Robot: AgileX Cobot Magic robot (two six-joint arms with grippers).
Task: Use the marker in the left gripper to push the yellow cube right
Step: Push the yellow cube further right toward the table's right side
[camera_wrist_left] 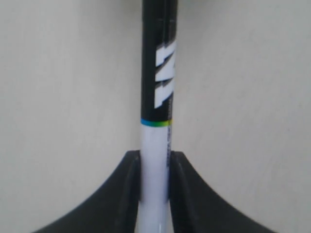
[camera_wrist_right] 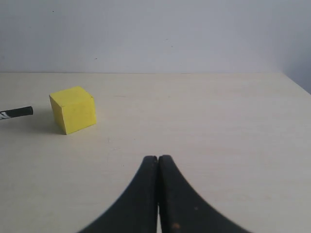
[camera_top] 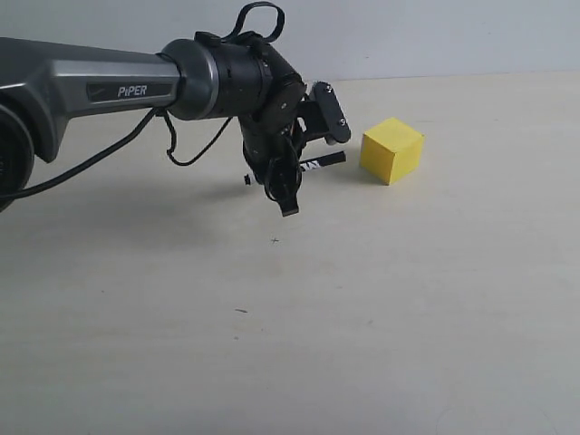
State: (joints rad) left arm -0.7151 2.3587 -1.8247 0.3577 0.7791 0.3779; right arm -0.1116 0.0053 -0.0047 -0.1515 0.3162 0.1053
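Observation:
The yellow cube (camera_top: 391,149) rests on the pale table right of centre; the right wrist view shows the cube (camera_wrist_right: 73,109) too. My left gripper (camera_top: 283,186) hangs low just left of it, shut on the marker (camera_top: 322,162), which lies roughly level. Its black capped tip points at the cube with a small gap between them. In the left wrist view the two black fingers (camera_wrist_left: 130,187) clamp the marker's white barrel (camera_wrist_left: 155,160). The marker's black tip (camera_wrist_right: 17,112) shows beside the cube in the right wrist view. My right gripper (camera_wrist_right: 158,158) is shut, empty, well away from the cube.
The beige table (camera_top: 362,317) runs back to a pale wall (camera_top: 435,36). A small dark mark (camera_top: 275,241) and a short dark fleck (camera_top: 241,311) lie on the surface in front of the left arm (camera_top: 109,86).

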